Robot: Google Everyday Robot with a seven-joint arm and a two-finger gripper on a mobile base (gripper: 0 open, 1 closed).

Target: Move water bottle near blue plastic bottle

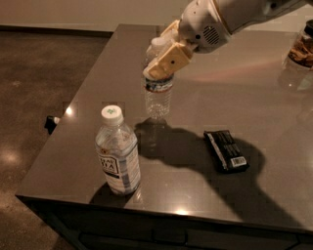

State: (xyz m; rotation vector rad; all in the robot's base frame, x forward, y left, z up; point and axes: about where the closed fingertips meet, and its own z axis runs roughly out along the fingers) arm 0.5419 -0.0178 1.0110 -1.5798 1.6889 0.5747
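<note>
Well, table (pixel 274 195): dark and glossy, it is filling most of the view, catching small glints of light and carrying broad shadows across its middle.
Arm (pixel 230 14): white-shelled, it is reaching in from the upper right corner and slanting down to the left over the table's far half.
Blue plastic bottle (pixel 117 156): it is standing upright near the table's front left corner, showing a white cap with a green mark and a white and dark-blue label.
Water bottle (pixel 157 100): slim, clear and ribbed, it is hanging upright in the gripper's hold, behind and a little right of the blue plastic bottle, near it yet apart. Its white cap is peeking out above the fingers and its red-and-blue band is showing just under them. Whether its base is touching the table or hovering just over it, I cannot tell.
Gripper (pixel 159 57): it is sitting at the arm's lower left end, clamping the water bottle's upper part, with a tan finger pad (pixel 170 61) lying across the bottle's front.
Black packet (pixel 226 150): flat and oblong, it is lying on the table right of both bottles, inside the arm's shadow.
Jar (pixel 299 53): clear, it is standing at the far right edge, holding something brownish.
Small dark object (pixel 50 123): it is sitting just past the table's left edge, too dim to identify.
</note>
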